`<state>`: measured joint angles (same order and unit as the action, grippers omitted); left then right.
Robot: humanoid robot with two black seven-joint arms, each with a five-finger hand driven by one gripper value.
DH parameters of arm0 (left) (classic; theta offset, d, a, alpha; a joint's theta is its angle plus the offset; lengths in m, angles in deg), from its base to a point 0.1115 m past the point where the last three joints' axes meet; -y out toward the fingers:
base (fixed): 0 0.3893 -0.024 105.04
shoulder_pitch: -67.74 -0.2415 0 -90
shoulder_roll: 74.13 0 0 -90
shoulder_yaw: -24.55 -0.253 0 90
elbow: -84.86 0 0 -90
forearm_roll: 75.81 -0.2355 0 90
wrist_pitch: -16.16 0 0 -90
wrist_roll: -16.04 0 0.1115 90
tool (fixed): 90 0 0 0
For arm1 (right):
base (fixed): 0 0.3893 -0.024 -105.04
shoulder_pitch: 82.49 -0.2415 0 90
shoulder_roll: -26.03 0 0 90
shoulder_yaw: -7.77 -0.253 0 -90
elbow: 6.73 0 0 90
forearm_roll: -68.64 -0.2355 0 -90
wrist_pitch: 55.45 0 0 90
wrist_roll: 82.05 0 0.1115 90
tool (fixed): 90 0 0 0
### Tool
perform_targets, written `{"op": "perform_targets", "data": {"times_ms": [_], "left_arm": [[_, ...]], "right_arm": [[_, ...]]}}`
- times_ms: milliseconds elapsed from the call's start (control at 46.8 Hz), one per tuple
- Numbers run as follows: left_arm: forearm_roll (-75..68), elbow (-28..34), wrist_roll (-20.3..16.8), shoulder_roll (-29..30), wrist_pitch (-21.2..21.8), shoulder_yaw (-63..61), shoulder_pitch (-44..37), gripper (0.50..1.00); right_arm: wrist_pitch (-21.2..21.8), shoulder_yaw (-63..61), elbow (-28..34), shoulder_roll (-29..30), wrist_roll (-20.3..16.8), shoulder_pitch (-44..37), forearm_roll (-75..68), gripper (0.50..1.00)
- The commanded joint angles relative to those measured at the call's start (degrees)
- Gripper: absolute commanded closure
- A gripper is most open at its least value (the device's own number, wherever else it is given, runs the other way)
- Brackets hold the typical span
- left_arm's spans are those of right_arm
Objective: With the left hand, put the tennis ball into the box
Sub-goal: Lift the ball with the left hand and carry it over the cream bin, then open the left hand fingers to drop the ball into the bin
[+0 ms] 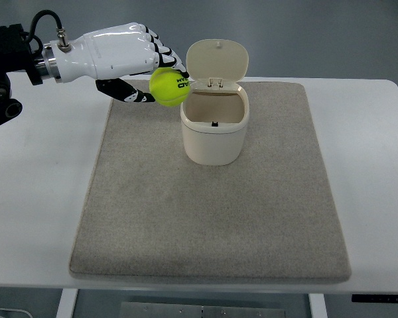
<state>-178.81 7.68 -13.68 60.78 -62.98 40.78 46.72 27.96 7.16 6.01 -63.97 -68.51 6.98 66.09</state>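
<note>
The left robot hand (pixel 129 59) reaches in from the far left with its fingers and thumb curled tight around the yellow tennis ball (pixel 170 87). The ball is up off the grey mat (pixel 212 218), just beside the left rim of the cream box (pixel 214 129). The box's lid (pixel 217 61) is flipped up and open.

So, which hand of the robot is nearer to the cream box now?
Left. The left hand holds the tennis ball beside the upper left rim of the box, whose lid stands open. The right hand is not in view.
</note>
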Motion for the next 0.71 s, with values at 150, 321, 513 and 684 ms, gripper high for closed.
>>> {"op": "perform_targets", "data": {"times_ms": [150,321,513,684], "left_arm": [[0.0,0.5,0.1,-3.1,-0.1,-4.5,4.1,1.000],[0.2,1.8,0.4,-5.7,-0.1,-4.7,4.2,1.000],[0.2,4.7,0.6,-8.9,-0.1,-5.1,5.1,1.000],[0.1,7.6,0.7,-11.5,-0.1,-6.6,6.1,1.000]], "right_arm": [[0.0,0.0,0.0,0.0,0.0,0.0,0.0,0.562],[0.0,0.0,0.0,0.0,0.0,0.0,0.0,0.562],[0.0,0.0,0.0,0.0,0.0,0.0,0.0,0.562],[0.0,0.0,0.0,0.0,0.0,0.0,0.0,0.562]]}}
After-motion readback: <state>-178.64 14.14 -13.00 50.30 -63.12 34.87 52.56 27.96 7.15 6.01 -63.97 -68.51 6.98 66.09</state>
